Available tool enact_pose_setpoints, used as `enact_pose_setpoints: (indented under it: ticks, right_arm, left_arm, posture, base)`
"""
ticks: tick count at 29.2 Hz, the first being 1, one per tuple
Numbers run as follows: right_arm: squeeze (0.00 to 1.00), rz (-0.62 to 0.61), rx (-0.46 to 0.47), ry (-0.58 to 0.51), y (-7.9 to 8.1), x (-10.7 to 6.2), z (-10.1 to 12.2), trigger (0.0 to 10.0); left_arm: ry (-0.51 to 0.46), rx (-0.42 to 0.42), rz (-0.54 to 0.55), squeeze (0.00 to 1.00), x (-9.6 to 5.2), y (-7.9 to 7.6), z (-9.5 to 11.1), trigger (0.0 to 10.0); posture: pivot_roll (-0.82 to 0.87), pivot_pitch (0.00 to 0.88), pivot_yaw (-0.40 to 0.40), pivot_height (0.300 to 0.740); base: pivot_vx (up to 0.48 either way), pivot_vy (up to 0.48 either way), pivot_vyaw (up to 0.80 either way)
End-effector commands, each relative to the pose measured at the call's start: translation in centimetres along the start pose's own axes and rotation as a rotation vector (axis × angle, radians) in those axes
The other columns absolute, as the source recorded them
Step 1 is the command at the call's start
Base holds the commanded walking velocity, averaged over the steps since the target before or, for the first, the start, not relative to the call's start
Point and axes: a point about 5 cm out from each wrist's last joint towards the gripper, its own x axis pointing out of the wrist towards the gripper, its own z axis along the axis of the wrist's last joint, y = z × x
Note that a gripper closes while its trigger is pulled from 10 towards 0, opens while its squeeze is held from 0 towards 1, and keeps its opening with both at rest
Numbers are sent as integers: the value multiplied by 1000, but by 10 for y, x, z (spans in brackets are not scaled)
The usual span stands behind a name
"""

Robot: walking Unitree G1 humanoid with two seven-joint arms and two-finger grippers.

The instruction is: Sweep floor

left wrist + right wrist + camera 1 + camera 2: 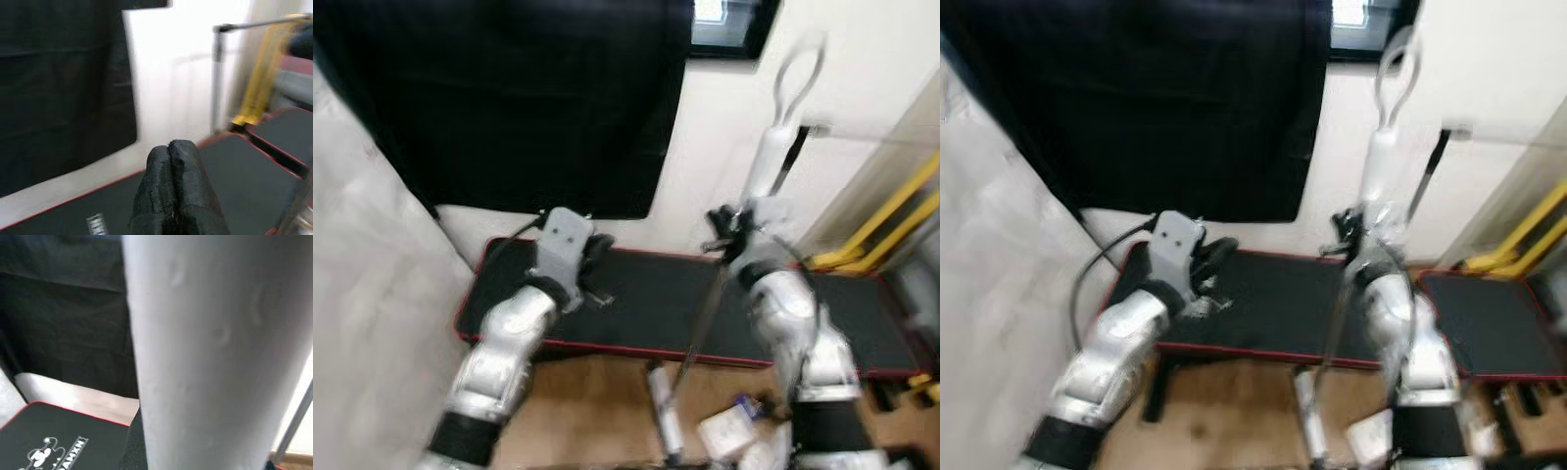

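While upright, broom handle (770, 162) within right gripper (736, 227) over black mat (646, 294).

Silver jointed arms, black cuffs, grey wrist block with two screws, black cable

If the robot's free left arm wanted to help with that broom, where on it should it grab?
Probably the thin dark shaft below the right gripper, which is already clamped at the base of the white handle. That stretch is bare, slim enough for two fingers, and slants down toward the floor. The left gripper, fingers pressed together over the black mat, would come across from the broom's left.
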Motion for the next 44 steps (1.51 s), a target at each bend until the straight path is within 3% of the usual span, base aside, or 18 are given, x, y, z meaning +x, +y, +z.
enact_pose_setpoints:
  ticks: [1, 44]
  right_arm:
    - [0, -19, -7, -22, -7, -2, 4, 10000]
    - [0, 26, -3, -48, -1, -2, 12, 10000]
  left_arm:
    - [-2, -12, -54, 0, 2, -9, -1, 10000]
    - [9, -41, -8, 0, 4, -6, -3, 10000]
  posture:
    - [-98, 79, -134, 740]
    - [-103, 79, -144, 740]
  base:
    - [0, -368, -800]
    - [0, -17, -800]
